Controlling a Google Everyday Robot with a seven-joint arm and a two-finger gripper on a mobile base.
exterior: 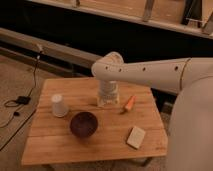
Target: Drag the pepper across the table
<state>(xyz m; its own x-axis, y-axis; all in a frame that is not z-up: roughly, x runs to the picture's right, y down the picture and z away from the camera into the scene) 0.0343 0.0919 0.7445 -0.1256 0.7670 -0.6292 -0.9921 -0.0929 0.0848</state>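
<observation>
The pepper is a small orange tapered piece lying on the light wooden table, right of centre near the far edge. My white arm reaches in from the right and bends down over the table. The gripper points down just left of the pepper, a short gap away. It is open and I see nothing in it. A white bottle that stood at this spot is hidden behind the gripper.
A white cup stands upside down on the table's left side. A dark purple bowl sits in front of the gripper. A pale flat block lies near the front right corner. A cable runs over the floor at left.
</observation>
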